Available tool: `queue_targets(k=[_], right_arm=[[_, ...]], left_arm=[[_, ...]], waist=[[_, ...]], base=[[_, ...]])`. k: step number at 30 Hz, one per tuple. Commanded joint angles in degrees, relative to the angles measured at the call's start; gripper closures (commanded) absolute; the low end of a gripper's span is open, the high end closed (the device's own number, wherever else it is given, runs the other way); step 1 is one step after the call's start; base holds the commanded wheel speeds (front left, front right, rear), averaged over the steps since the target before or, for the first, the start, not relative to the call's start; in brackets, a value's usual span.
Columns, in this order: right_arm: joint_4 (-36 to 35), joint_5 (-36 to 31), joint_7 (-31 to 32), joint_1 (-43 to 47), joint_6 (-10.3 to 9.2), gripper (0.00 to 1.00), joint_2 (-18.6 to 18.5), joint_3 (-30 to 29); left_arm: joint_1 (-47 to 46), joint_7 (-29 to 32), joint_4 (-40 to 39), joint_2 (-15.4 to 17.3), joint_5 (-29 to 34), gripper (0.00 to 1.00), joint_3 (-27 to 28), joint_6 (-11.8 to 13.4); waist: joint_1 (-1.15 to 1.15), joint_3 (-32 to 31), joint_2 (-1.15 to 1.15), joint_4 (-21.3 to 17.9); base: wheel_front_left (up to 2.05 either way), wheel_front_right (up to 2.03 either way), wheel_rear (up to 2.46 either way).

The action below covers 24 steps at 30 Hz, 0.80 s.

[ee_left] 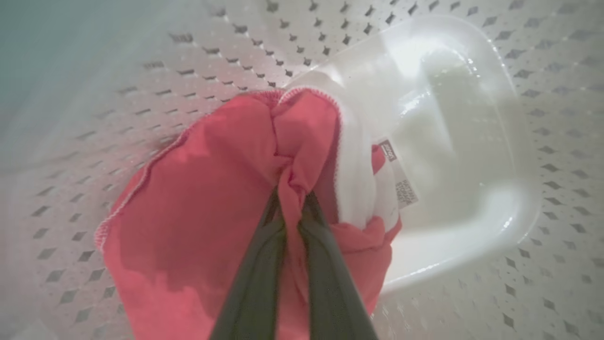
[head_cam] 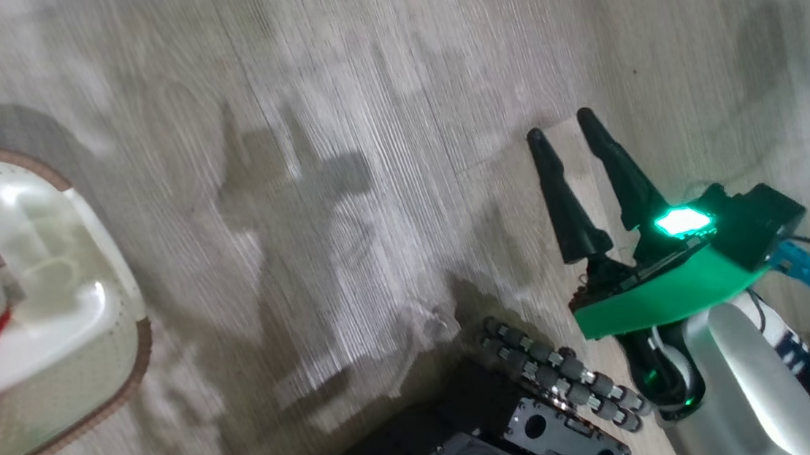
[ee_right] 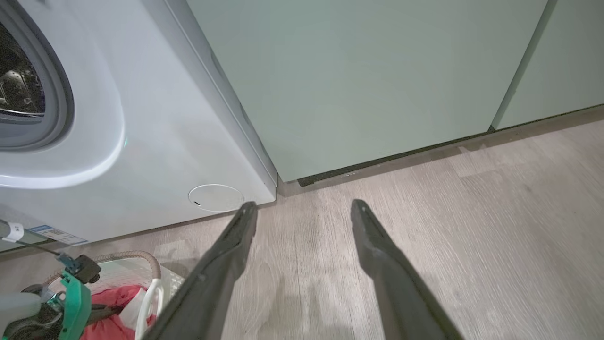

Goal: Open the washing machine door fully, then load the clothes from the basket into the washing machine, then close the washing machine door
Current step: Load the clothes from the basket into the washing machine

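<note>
Left gripper (ee_left: 290, 196): fingers clenched on a fold of the clothes (ee_left: 198, 212), the red garment bunched inside the basket (ee_left: 141, 94) over its perforated floor, white label (ee_left: 401, 179) facing up. Right gripper (ee_right: 303, 206): fingers spread apart, grasping nothing, poised above the wood-grain floor (ee_right: 472, 226) off to one side of the basket. Beyond the fingers stands the washing machine (ee_right: 155, 141), grey gasket and steel drum exposed at its opening, pale green cabinets (ee_right: 377, 85) right beside it.
</note>
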Motion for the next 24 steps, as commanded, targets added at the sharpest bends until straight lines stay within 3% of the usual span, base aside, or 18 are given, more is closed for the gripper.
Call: queue_targets(k=[1, 18, 24], right_arm=[[-1.0, -0.4, -0.5, 0.9, 0.00, 0.00, -0.5, 0.3], [2.2, -6.9, -0.5, 0.8, 0.00, 0.00, -0.5, -5.9], [4.3, -9.0, -0.5, 2.5, 0.00, 0.00, -0.5, -7.7]], left_arm=[[2.6, -0.9, -0.1, 1.5, -0.5, 1.00, 1.1, -0.2], [6.1, -14.2, -1.0, -9.1, -4.8, 1.00, 1.5, -0.7], [8.9, -15.5, -8.1, -13.0, -6.0, 1.00, 1.6, -1.2]], waist=[[0.00, -1.9, 0.00, 0.8], [0.00, -18.2, 0.00, 10.9], [0.00, -26.7, 0.00, 14.8]], base=[[0.00, 0.00, 0.00], [0.00, 0.00, 0.00], [0.00, 0.00, 0.00]])
